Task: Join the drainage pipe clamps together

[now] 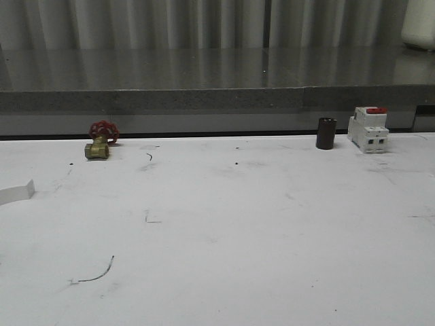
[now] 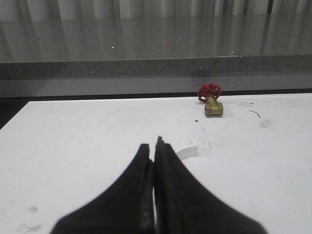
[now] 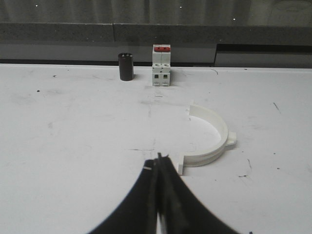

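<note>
Closed, empty right end effector hovers just beside one white half-ring clamp lying flat on the counter. Left end effector, also shut, nears the other clamp. Likely light, stiff, slick plastic; grip the arc wall near its lug.

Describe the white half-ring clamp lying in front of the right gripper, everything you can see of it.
The clamp half is a white, plastic-looking semicircular band lying flat on the white table, its open side facing away from its small outer lug. It has a flat tab at each end and that lug midway round the curve. Nothing touches it; the closed right gripper sits just short of its nearer tab.
</note>
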{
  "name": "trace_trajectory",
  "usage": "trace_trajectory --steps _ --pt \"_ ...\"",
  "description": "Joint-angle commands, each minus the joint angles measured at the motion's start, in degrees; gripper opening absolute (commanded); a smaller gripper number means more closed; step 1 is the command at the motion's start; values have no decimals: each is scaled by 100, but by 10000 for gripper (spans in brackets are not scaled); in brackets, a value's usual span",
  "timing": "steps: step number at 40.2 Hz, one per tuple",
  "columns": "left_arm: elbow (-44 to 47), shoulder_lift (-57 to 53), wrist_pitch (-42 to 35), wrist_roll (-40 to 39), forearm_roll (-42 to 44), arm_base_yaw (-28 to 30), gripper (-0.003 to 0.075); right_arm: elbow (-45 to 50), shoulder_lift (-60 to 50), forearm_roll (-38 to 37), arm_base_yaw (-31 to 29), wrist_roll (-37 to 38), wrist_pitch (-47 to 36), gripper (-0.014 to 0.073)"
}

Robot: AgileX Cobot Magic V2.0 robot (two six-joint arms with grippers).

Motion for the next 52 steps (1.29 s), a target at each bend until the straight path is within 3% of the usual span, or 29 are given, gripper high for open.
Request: trace_trajectory --steps 1,14,23,29,36,41,49,52 --pt "6 -109 -477 6 -50 14 -20 -22 -89 21 -42 -25 -474 -61" --pt "6 -109 -681 6 -50 14 -20 -22 -89 21 -42 -25 -549 -61" --pt "-386 -109 -1888 6 -31 14 -20 -351 -89 205 -42 -19 -1120 -61" --pt "-1475 88 -1172 6 330 14 -20 -1288 -9 211 -42 -19 -535 -61" --pt "-2468 1191 59 6 334 14 -20 -2304 744 205 -42 -19 16 -61" --pt "-2753 1970 108 18 370 14 -20 -2651 1392 186 -42 -19 142 -61" --pt "-2795 2137 146 18 370 14 -14 -2754 1706 186 -42 -19 453 -53" --pt "-2785 2137 173 18 370 14 51 -2754 1706 174 -42 -19 453 15"
